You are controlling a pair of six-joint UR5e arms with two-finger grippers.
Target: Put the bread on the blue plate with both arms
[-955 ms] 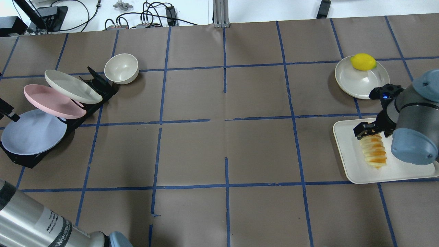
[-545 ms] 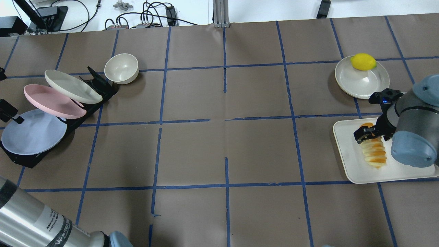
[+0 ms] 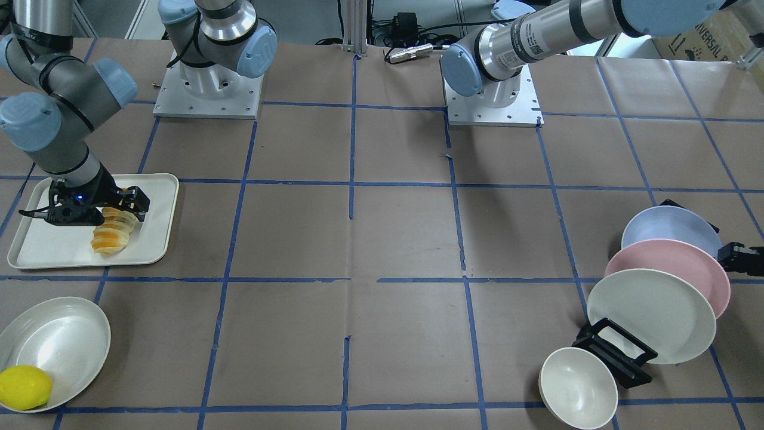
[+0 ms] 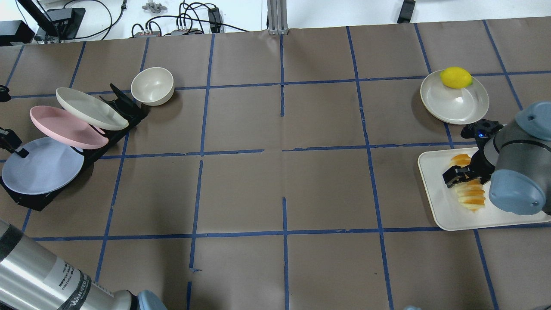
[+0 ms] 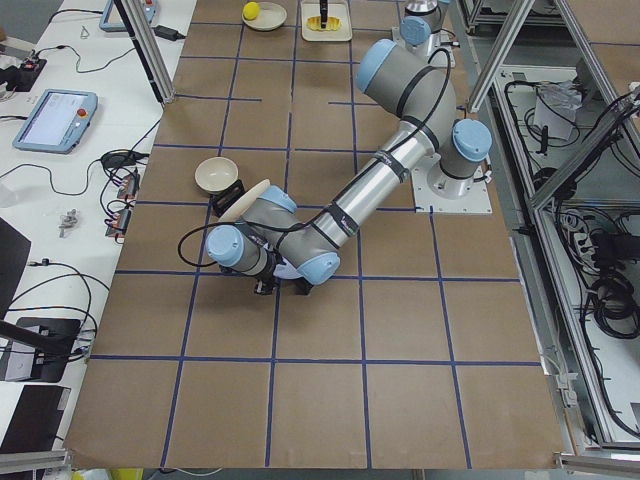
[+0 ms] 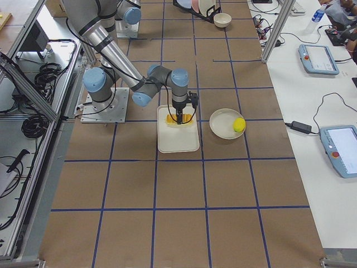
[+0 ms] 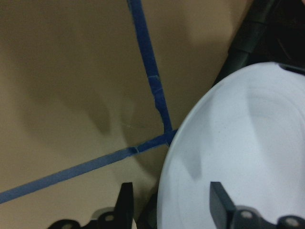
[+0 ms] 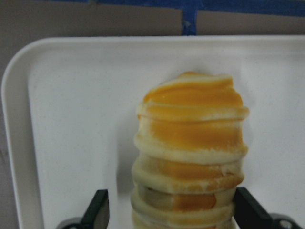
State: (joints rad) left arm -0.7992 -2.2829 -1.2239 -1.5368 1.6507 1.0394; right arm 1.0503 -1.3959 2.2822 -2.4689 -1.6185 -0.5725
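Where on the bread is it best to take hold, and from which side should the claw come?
Grip the bread across its narrow middle, coming straight down from above. It lies flat on the tray, so its pale long sides offer two opposite faces; the open right claw straddles it this way.

Golden-orange, cream-sided bread [image 8: 190, 133]; pale lavender-blue plate [image 4: 41, 165]; yellow lemon [image 4: 456, 77]

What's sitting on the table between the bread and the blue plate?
Nothing. In the overhead view, the stretch from the bread to the blue plate is bare brown table paper crossed by blue tape lines.
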